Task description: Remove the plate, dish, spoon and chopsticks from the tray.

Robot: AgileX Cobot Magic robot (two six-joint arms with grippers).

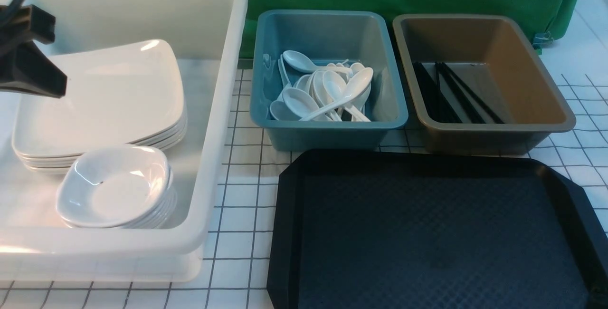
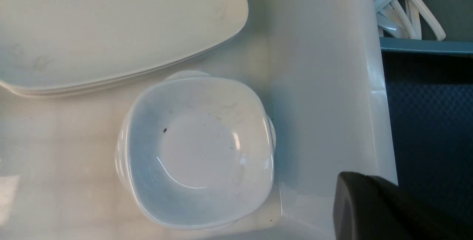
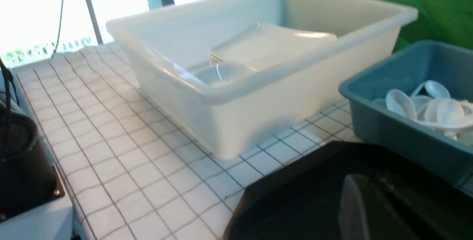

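Green backdrop, white gridded desk point(image 1: 237, 204). Left gripper point(image 1: 28, 57) jaws together, empty, above white tub point(image 1: 223, 109); right gripper point(image 3: 369, 210) jaws together, only dark edge visible, near tray point(image 1: 427, 233). Directly below left jaws: dish point(image 2: 197, 151) atop dish stack, plate point(image 1: 104, 95) atop plate stack just behind. Spoon point(image 1: 339, 95) in blue bin point(image 1: 332, 130); chopsticks point(image 1: 456, 92) in brown bin point(image 1: 546, 109), long axis running front-to-back. Tray surface bare; task judged complete, no approach axis pending
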